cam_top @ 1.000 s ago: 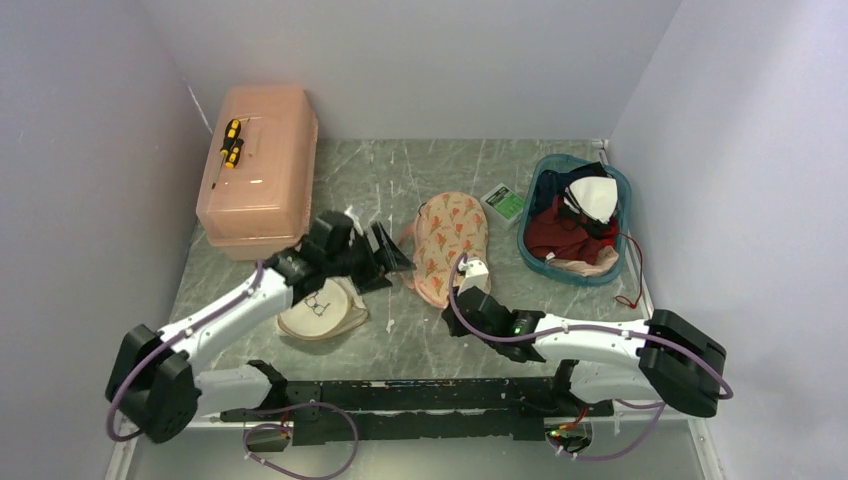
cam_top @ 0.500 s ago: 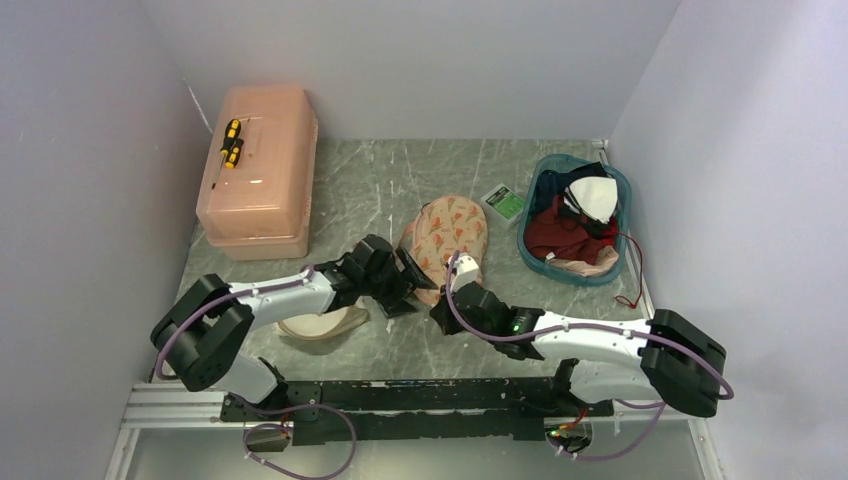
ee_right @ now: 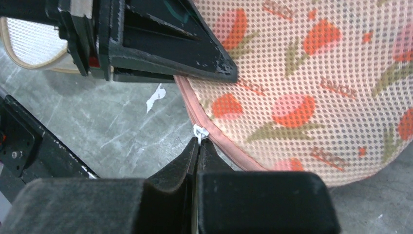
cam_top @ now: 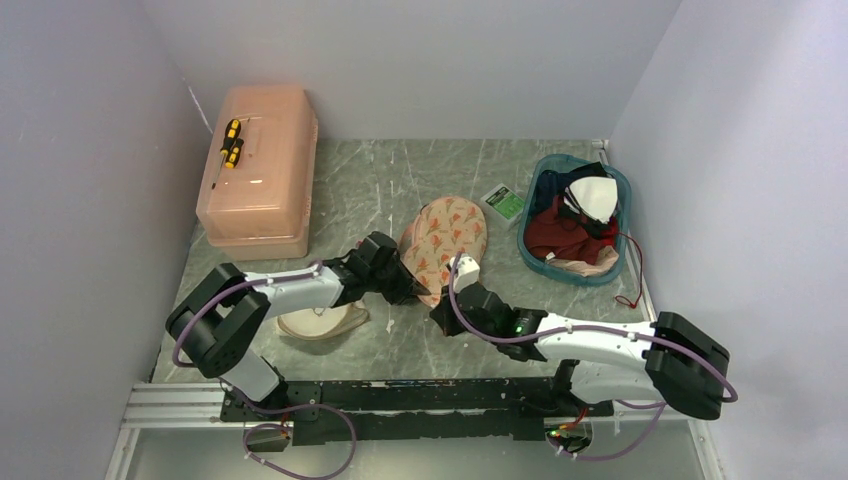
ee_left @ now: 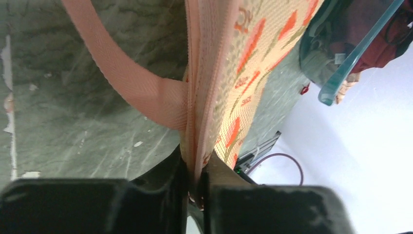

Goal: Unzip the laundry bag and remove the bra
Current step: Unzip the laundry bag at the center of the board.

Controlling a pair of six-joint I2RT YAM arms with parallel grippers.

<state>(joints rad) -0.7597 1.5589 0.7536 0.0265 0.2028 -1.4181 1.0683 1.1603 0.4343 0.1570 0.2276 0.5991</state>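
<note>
The left gripper (ee_left: 195, 181) is clamped on the pink zip seam (ee_left: 199, 97) of the laundry bag, a beige mesh pouch (cam_top: 447, 232) printed with orange tulips. Its two fingers are pressed together with the seam standing upright between them. A pink strap (ee_left: 131, 80) loops off that seam across the table (cam_top: 420, 170).

The right gripper (ee_right: 197, 148) is closed too, its tips pinched on the small white zipper pull (ee_right: 199, 131) at the near left edge of the same pouch. Seen from the right wrist, the black tip of the left gripper lies on the pouch's rim just beyond the pull, near it but not touching.

The pouch lies flat around the middle of the table. Another bag (cam_top: 322, 324), white mesh with a cream rim, sits left of the pouch, nearer the near edge than the far one. The left arm crosses over its far side, so its lid is mostly hidden, and neither gripper touches it.

A teal basket (cam_top: 626, 205) with dark red cloth (cam_top: 555, 235) and light fabric in it stands against the right edge, toward the far right corner. A small green and white packet (cam_top: 503, 202) lies just left of it. A pink lidded box (cam_top: 262, 195) stands along the left edge toward the far left corner, with a yellow and black screwdriver (cam_top: 231, 142) on top
</note>
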